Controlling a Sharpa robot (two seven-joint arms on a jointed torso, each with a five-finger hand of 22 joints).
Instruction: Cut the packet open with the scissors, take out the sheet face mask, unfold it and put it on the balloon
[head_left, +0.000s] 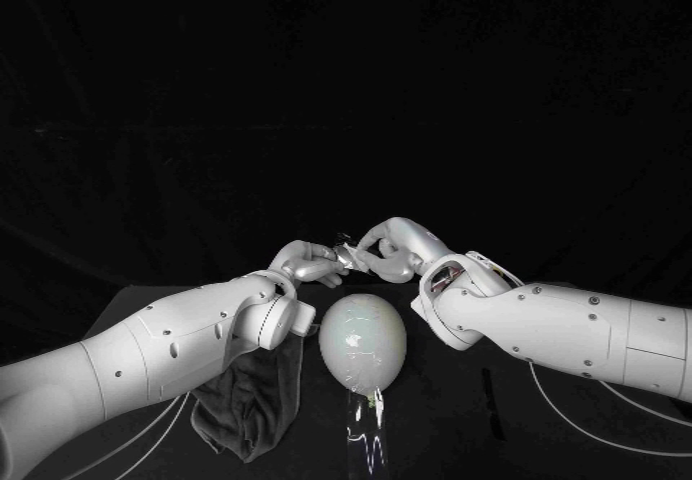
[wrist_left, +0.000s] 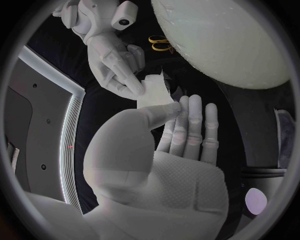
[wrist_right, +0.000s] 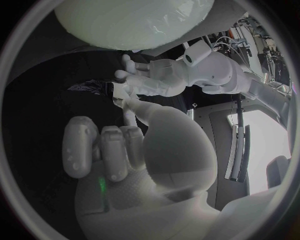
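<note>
The left hand (head_left: 310, 263) and the right hand (head_left: 392, 248) meet fingertip to fingertip above the black table (head_left: 577, 440), just behind the balloon (head_left: 364, 340). Between them they hold the face mask (wrist_left: 153, 93) and its packet. The mask is a small, thin white sheet, folded flat, with soft creased edges. In the left wrist view the left hand's thumb presses the dark foil packet against a finger, while its other fingers lie straight and close together. The right hand pinches an edge of the sheet with its fingertips; its remaining fingers curl in toward the palm in the right wrist view. The balloon is pale, smooth and egg-shaped, with a faint gloss on its skin, and it stands with its narrow end down, below the two hands. A dark grey cloth (head_left: 253, 400) lies in limp folds under the left forearm, beside the balloon. The scissors (wrist_left: 161, 44) lie on the table next to the balloon. Their looped yellow handles can be seen, but the blades cannot be made out.
</note>
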